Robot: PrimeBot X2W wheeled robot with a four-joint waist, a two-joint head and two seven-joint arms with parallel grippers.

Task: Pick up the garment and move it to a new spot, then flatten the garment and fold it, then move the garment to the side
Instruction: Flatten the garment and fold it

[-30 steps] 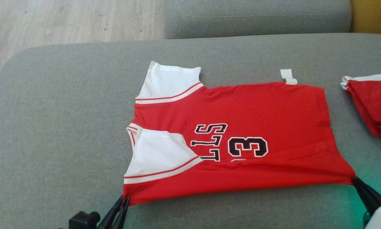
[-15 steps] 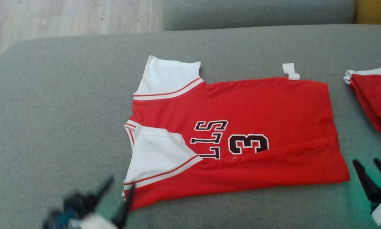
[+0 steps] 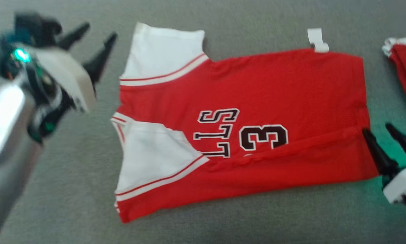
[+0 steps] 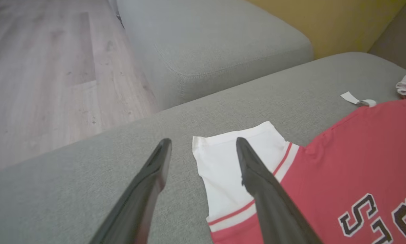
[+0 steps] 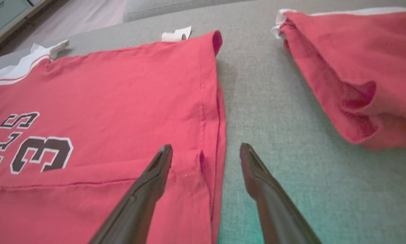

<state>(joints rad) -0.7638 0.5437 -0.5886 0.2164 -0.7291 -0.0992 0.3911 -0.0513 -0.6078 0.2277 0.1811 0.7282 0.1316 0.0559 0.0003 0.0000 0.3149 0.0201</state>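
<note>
1. Red sports jersey (image 3: pixel 257 84) with white sleeves and dark lettering lies flat mid-way on the grey fabric sofa cushion (image 3: pixel 70 189), long axis left to right across it, collar end toward the cushion's left, hem toward its right
2. Near long side looks turned over onto the front, the fold covering the bottom of the number; far long side not folded, far white sleeve (image 3: pixel 162 51) pokes toward the cushion's far edge
3. Left gripper (image 3: pixel 101 29) spread wide, empty, just beside the far sleeve on its left; in the left wrist view one finger is over the sleeve, the other over bare cushion
4. Right gripper (image 3: pixel 377 128) spread wide, empty, straddling the hem line near the jersey's near-right corner, one finger over red cloth, the other over cushion
5. Judgement: far-side fold comes next; left arm is nearer its corner, right arm must run along the hem to the far-right corner
6. Second red garment (image 3: pixel 404 67), bunched, sits near the cushion's right edge, close to the right arm's path; could snag
7. Small white label tab (image 3: pixel 317 40) sticks out at the jersey's far edge, may get pinched instead
</note>
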